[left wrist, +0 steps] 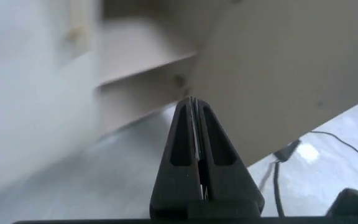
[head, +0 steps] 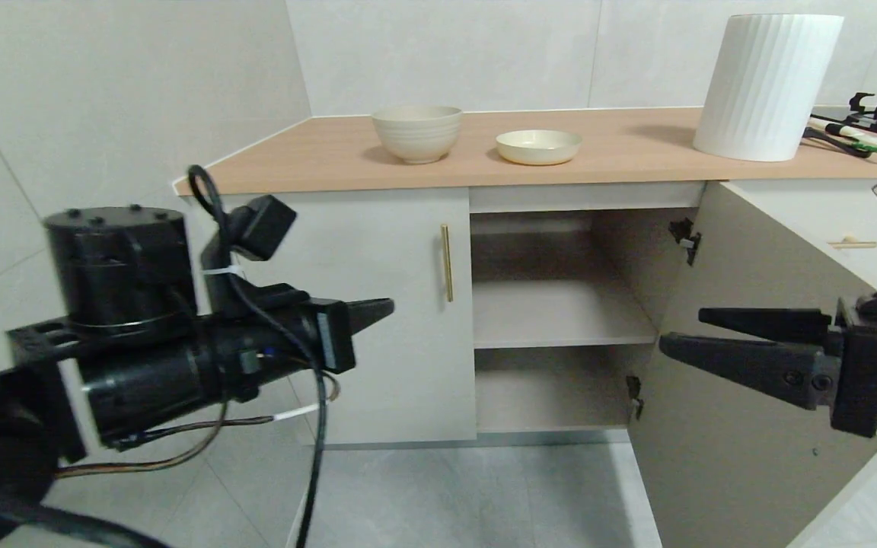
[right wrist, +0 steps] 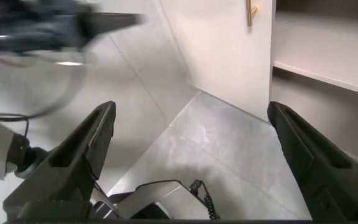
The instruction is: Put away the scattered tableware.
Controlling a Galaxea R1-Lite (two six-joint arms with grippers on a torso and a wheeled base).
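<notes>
- Left gripper (head: pixel 387 307): near left, in front of the shut left cabinet door (head: pixel 408 251); jaws pressed together, holding nothing
- Right gripper (head: pixel 680 330): near right, beside the open right door (head: pixel 743 426); jaws spread, holding nothing
- Cabinet (head: pixel 560 312): the right half stands open and shows two shelves; access is judged ready
- Bowl (head: pixel 417 133): upright on the bench (head: pixel 636 144), above the shut door, well apart from both grippers
- Shallow dish (head: pixel 538 146): on the bench just right of the bowl, not touching it
- White ribbed cylinder (head: pixel 767 85): far right of the bench, with utensils (head: pixel 861 137) beside it
- Progress: judged early; the door is open, but bowl and dish are not yet grasped or stowed, and both are left to set on a shelf
</notes>
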